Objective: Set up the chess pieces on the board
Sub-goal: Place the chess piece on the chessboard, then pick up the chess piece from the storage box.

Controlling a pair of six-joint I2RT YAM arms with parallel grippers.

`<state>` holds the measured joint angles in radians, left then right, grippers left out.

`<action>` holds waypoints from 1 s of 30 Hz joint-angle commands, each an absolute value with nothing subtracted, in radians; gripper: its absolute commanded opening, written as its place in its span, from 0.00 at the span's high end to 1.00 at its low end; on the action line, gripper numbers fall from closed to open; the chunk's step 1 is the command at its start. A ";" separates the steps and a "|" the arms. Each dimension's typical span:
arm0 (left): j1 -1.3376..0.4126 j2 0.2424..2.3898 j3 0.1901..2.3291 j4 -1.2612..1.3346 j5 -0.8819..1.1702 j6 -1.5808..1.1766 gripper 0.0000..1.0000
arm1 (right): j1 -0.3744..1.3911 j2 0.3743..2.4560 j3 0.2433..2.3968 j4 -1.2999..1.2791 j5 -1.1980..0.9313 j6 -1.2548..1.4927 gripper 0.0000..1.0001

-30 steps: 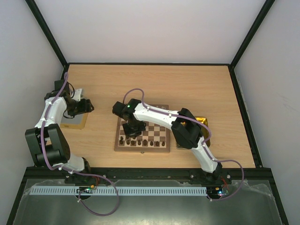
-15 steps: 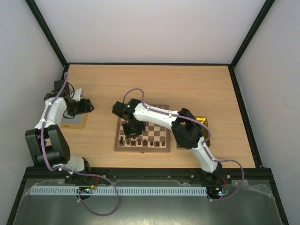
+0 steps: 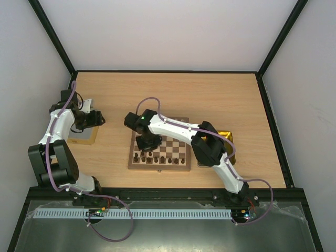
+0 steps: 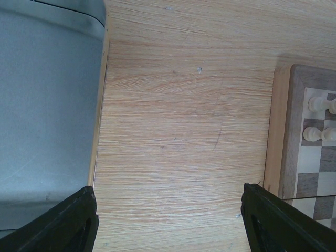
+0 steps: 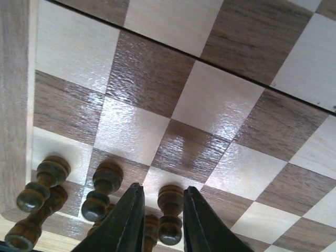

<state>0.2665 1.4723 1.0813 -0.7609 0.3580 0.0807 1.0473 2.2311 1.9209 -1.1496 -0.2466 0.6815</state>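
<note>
Treat the chess pieces as light, stiff turned wood with a smooth finish. Each stands on a small base, tips at a slight sideways nudge, and can slide out of a loose pinch. Take hold across the narrow stem just below the head, with the fingers square to it. Lift straight up so that neighbouring pieces are not knocked.

The right hand [image 5: 163, 191] reaches over the lower left part of the board [image 3: 181, 164] in the overhead view. In the right wrist view, a dark pawn [image 5: 170, 210] stands on its square at the bottom centre of the frame, between the two fingers. The fingers are set narrow around it. The pawn sits close against the finger on the right of the frame, with a thin gap on the other side. You cannot tell from these views whether the pawn is clamped or free.

More dark pieces [image 5: 102, 191] stand just beside the pawn toward the lower left corner of that frame, near the board's border. Allow little room for sideways travel there.

The left hand [image 4: 168, 210] is partly open and holds nothing. It hangs over bare surface [image 4: 184, 131], between a tray [image 4: 47, 105] at the left of the frame and the board's edge at the right. Pale pieces [image 4: 317, 102] stand at the right edge of that frame, well apart from the left hand's fingers.
</note>
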 commanded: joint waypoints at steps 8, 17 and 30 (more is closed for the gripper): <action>0.263 1.467 1.078 -0.769 0.366 0.074 0.25 | 0.984 2.229 1.989 -1.222 -0.158 0.670 0.81; 0.264 1.477 1.080 -0.772 0.365 0.075 0.25 | 0.828 1.988 1.876 -1.269 -0.032 0.688 0.82; 0.249 1.486 1.079 -0.769 0.359 0.074 0.25 | 0.387 1.524 1.220 -1.082 -0.099 0.695 0.81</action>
